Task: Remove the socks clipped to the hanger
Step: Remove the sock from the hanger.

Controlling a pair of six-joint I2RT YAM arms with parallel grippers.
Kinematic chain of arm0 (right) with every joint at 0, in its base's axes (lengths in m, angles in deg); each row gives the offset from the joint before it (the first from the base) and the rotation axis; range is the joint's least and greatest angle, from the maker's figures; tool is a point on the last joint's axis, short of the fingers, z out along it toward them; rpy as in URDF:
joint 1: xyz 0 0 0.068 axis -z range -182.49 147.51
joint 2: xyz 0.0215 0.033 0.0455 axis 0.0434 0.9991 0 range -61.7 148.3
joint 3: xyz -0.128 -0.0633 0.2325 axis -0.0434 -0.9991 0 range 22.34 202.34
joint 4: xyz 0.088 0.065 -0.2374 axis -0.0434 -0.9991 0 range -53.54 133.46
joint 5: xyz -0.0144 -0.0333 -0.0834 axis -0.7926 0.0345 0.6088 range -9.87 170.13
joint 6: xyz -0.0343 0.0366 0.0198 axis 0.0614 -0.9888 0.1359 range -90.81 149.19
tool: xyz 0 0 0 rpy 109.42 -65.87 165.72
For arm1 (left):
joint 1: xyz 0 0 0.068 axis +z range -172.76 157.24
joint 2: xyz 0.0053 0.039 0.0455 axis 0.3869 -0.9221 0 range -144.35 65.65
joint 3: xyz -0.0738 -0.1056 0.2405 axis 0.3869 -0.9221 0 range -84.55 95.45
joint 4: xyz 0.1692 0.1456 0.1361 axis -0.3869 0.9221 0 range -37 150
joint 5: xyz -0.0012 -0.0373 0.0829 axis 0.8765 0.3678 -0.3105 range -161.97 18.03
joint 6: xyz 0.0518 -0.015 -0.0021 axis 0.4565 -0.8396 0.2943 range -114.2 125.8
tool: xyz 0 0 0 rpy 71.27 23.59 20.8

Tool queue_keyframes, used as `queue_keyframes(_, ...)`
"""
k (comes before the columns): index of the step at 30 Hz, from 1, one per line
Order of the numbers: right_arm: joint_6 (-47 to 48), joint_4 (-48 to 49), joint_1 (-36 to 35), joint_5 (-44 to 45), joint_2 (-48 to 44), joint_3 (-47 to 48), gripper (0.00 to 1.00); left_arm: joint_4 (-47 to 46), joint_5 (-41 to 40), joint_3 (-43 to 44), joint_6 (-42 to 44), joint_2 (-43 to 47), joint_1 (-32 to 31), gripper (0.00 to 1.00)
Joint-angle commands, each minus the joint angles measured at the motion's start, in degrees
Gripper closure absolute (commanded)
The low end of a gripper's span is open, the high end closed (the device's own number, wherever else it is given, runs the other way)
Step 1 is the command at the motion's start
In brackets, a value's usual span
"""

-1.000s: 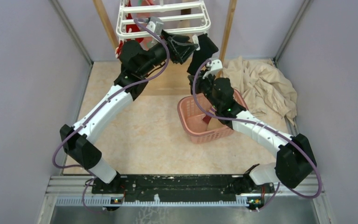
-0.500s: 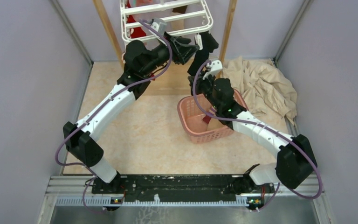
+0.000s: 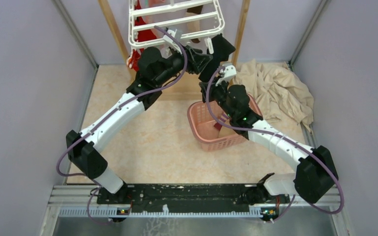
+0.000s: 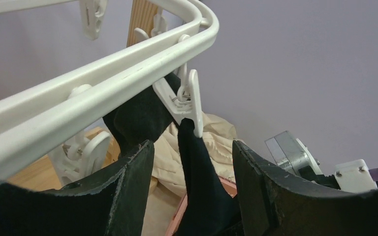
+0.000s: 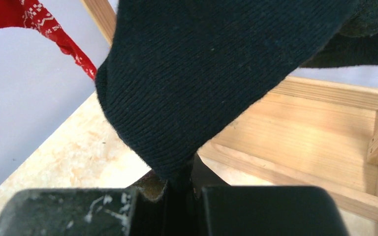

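Observation:
The white hanger (image 3: 177,22) hangs at the back; its bars cross the left wrist view (image 4: 103,81). A black sock (image 3: 222,49) hangs from a white clip (image 4: 187,101) at the hanger's right corner. My left gripper (image 4: 192,191) is open just below that clip, with the black sock (image 4: 199,187) hanging between its fingers. My right gripper (image 5: 182,189) is shut on the lower end of the black sock (image 5: 202,73). A red sock with white pattern (image 3: 140,37) hangs on the hanger's left, and shows in the right wrist view (image 5: 34,19).
A pink lattice basket (image 3: 215,129) with socks inside stands under my right arm. A beige cloth (image 3: 275,91) lies at the back right. Wooden posts (image 3: 112,24) and a wooden base frame (image 5: 325,128) hold the hanger. Grey walls close both sides.
My left gripper has moved down to just below the clip at the hanger's right corner. The hanger has swung a little. My right gripper has kept hold of the black sock.

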Motion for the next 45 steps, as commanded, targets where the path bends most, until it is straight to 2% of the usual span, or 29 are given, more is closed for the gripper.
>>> queue_keyframes(1, 0.24, 1.46, -0.60, -0.84, -2.33, 0.16, 1.00, 2.54, -4.09, 0.01, 0.17, 2.90, -0.57, 0.34)
queue_keyframes(20, 0.79, 0.83, -2.78, -1.88, -1.97, 0.49, 1.00, -2.77, -3.67, 4.87, -1.90, -2.69, -0.41, 0.32)
queue_keyframes(27, 1.08, 0.76, -3.43, -1.55, -1.91, 0.38, 1.00, -6.02, -3.97, 3.67, -2.52, -2.92, -0.04, 0.33)
queue_keyframes(29, 1.12, 0.76, -3.58, -1.61, -1.93, 0.38, 1.00, -6.21, -4.05, 3.63, -2.54, -3.11, 0.04, 0.33)
queue_keyframes(38, 1.52, 0.68, -3.91, -1.37, -2.16, 0.27, 1.00, -6.84, -4.40, 3.88, -2.37, -3.51, 0.47, 0.51)
queue_keyframes(45, 1.83, 0.59, -4.44, -1.20, -1.99, 0.28, 1.00, -7.51, -4.12, 5.32, -3.05, -4.68, 0.55, 0.49)
